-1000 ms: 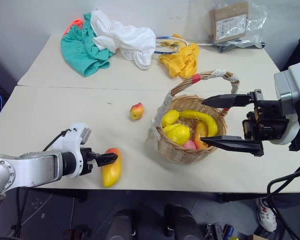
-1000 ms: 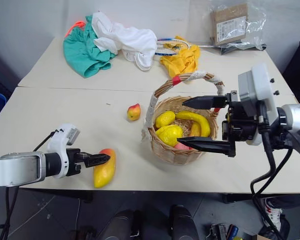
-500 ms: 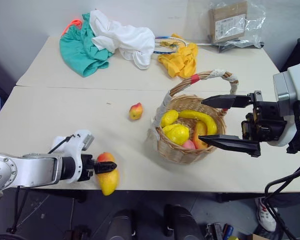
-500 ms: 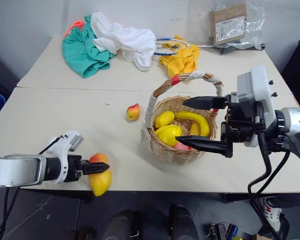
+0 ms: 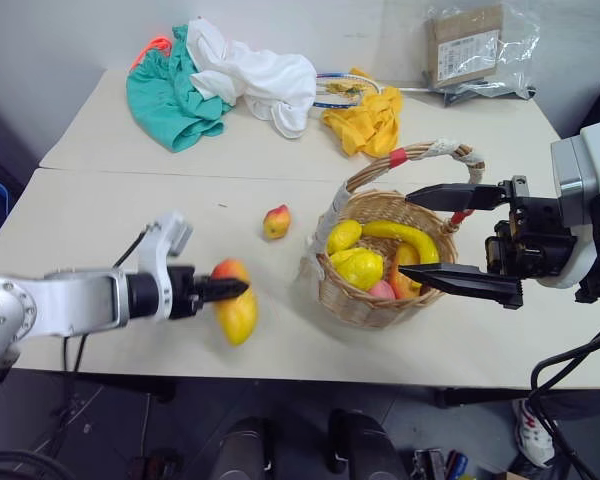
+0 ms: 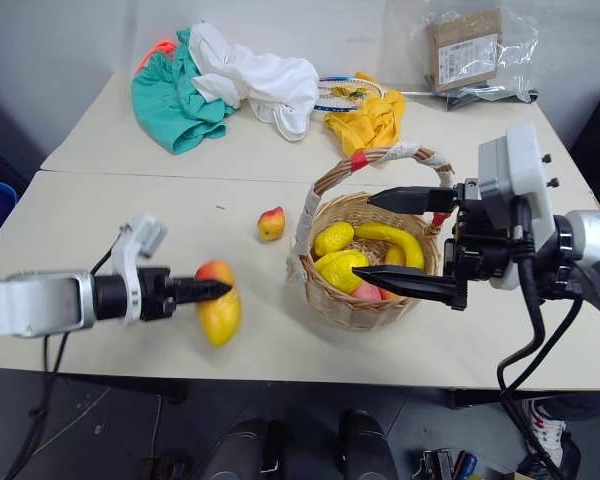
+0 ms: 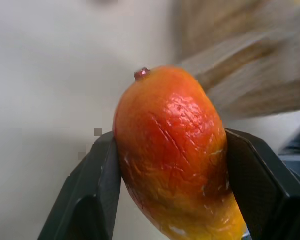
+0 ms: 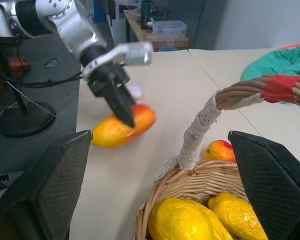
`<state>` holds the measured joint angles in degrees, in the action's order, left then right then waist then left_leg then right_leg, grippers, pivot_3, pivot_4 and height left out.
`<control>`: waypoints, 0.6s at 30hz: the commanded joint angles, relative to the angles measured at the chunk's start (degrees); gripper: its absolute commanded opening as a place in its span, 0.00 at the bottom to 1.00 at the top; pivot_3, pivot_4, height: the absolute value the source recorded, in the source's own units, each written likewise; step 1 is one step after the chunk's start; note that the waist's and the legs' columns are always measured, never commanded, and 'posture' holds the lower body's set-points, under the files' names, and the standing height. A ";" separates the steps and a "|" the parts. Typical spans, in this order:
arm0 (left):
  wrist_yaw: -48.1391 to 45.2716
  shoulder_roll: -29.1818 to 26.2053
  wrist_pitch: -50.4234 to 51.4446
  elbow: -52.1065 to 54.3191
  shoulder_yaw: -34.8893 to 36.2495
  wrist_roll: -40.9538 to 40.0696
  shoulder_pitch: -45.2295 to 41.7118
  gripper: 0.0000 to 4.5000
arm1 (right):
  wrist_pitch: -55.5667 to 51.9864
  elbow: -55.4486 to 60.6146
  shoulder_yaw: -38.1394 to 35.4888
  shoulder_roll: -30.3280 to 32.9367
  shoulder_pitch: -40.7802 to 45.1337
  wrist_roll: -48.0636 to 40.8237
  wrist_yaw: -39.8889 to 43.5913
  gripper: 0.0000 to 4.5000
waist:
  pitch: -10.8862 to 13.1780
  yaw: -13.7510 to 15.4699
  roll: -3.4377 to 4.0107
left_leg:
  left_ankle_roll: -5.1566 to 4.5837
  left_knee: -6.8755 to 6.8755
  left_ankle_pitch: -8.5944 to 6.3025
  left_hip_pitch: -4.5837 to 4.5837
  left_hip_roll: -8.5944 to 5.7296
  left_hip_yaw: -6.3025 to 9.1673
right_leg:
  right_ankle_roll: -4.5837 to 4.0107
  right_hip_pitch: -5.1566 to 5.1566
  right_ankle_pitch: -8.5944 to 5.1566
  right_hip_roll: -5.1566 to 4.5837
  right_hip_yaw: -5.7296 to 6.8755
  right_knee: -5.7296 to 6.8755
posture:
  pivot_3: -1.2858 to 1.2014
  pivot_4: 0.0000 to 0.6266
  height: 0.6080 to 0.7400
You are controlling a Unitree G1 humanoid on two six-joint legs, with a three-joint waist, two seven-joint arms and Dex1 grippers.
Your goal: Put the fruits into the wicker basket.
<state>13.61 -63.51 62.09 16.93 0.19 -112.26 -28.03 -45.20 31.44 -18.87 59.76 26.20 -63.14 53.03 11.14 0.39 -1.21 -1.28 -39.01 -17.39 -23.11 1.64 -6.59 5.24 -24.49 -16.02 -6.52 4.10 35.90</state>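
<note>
The left gripper [image 5: 223, 290] has its two black fingers squeezed onto the red-orange end of the mango [image 5: 236, 306], and the mango hangs in the air just above the table [image 5: 100, 210] – its yellow end points down. In the left wrist view the two fingers [image 7: 92, 195] press on both sides of the mango's skin. The wicker basket [image 5: 380, 290] sits on the table, off toward the robot's right of the mango, and it already holds a banana [image 5: 405, 236], two lemons [image 5: 355, 265] and some more fruit. A little peach [image 5: 275, 221] lies on the table between the mango and the basket, a bit farther back. The right gripper [image 5: 460, 240] is wide open with nothing in it – one finger is up by the basket's handle and one is low by its rim. A pile of clothes [image 5: 220, 85] lies at the far side of the table.
</note>
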 commanded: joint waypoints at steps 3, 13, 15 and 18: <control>-9.78 5.64 -0.31 -3.64 0.58 4.65 -12.09 0.59 | -1.22 1.80 -6.03 2.96 -3.34 -0.65 -0.14 1.00 | 0.00 0.44 0.00 | -0.04 -0.01 0.02 -0.01 0.00 -0.05 | 0.04 0.02 0.02 0.05 0.00 -0.04 | 0.52 0.24 1.00; -32.27 15.28 -4.81 -27.38 -5.82 42.29 -30.97 0.59 | -3.39 3.52 -13.79 3.77 -9.03 -3.37 -3.21 1.00 | 0.01 1.29 -0.05 | -0.09 -0.06 0.10 0.08 0.04 -0.28 | 0.17 0.00 0.11 0.31 0.25 -0.03 | 0.52 0.24 1.00; -36.98 20.39 -6.71 -33.34 -6.94 47.40 -36.06 0.59 | -3.25 4.06 -14.20 3.46 -9.70 -3.66 -3.93 1.00 | 0.02 1.73 -0.08 | -0.16 -0.09 0.12 -0.05 -0.02 -0.24 | 0.24 0.00 0.15 0.28 0.29 -0.09 | 0.52 0.24 1.00; -45.77 26.45 -8.52 -38.61 -10.07 54.90 -41.01 0.59 | -3.23 4.95 -14.87 3.34 -10.52 -4.54 -4.63 1.00 | 0.02 2.17 -0.10 | -0.28 -0.11 0.10 -0.13 -0.08 -0.27 | 0.39 0.01 0.24 0.25 0.29 -0.25 | 0.52 0.24 1.00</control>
<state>-26.82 -38.25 55.35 -20.09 -8.81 -61.48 -66.76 -48.89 35.27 -31.44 62.85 15.72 -66.50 49.00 11.16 2.56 -1.31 -1.61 -39.13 -17.32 -23.24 1.54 -6.90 5.64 -24.48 -15.76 -6.31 4.38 35.63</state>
